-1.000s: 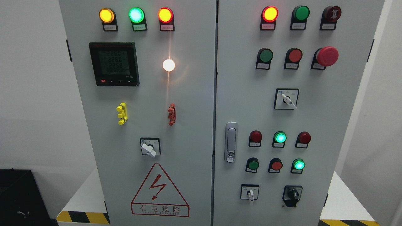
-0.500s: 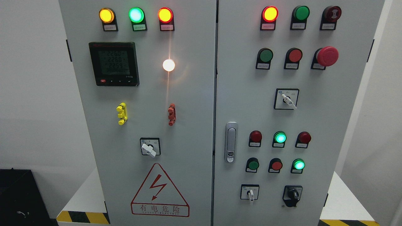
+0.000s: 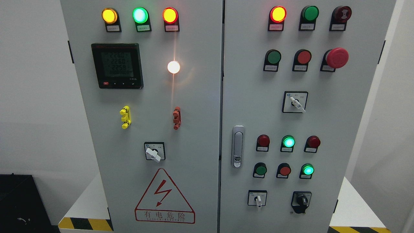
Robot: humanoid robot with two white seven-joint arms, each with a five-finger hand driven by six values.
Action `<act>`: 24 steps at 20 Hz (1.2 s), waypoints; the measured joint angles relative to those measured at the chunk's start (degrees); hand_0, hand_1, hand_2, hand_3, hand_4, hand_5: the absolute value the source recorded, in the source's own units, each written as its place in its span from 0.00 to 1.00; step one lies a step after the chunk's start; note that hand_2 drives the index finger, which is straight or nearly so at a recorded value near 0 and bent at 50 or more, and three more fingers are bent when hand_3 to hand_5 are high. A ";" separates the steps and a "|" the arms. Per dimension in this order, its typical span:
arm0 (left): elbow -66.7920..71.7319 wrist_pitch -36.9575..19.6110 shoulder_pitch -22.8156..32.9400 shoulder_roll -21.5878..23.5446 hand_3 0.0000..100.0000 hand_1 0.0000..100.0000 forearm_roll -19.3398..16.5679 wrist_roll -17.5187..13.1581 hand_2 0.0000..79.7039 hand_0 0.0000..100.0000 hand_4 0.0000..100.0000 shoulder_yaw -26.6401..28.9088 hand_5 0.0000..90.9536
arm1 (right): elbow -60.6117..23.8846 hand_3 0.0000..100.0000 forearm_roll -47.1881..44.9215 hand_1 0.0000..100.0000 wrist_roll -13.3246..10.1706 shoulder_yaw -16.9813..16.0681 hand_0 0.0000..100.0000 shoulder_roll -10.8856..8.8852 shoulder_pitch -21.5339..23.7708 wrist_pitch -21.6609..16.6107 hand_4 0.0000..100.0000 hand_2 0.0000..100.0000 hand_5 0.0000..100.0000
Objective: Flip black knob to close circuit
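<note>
Black knob (image 3: 301,201) sits low on the cabinet's right door (image 3: 349,129), btm row, right of a white-lever selector (image 3: 257,198). Small, stiff molded plastic w/ a raised grip bar; prob. turns w/ a firm click, so pinch the bar's sides. Smooth grey painted metal around; round glossy lamps (image 3: 307,169) above. No robot hand in view, so its state is unknown.

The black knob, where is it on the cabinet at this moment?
In the head view the black knob sits at the lower right of the right door, right of a white-handled selector switch and below a lit green lamp.
</note>
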 measured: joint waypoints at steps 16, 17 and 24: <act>0.00 0.00 0.00 0.00 0.00 0.56 0.00 0.00 0.00 0.12 0.00 0.00 0.00 | -33.68 1.00 25.52 0.00 5.71 -7.32 0.00 1.41 0.79 -1.37 0.88 0.90 0.89; 0.00 0.00 0.00 0.00 0.00 0.56 0.00 0.00 0.00 0.12 0.00 0.00 0.00 | -35.52 1.00 26.41 0.00 6.16 -7.76 0.00 1.55 0.67 -1.29 0.88 0.90 0.89; 0.00 0.00 0.00 0.00 0.00 0.56 0.00 0.00 0.00 0.12 0.00 0.00 0.00 | -44.60 1.00 29.70 0.00 8.97 -10.10 0.00 2.19 -2.47 0.92 0.90 0.90 0.90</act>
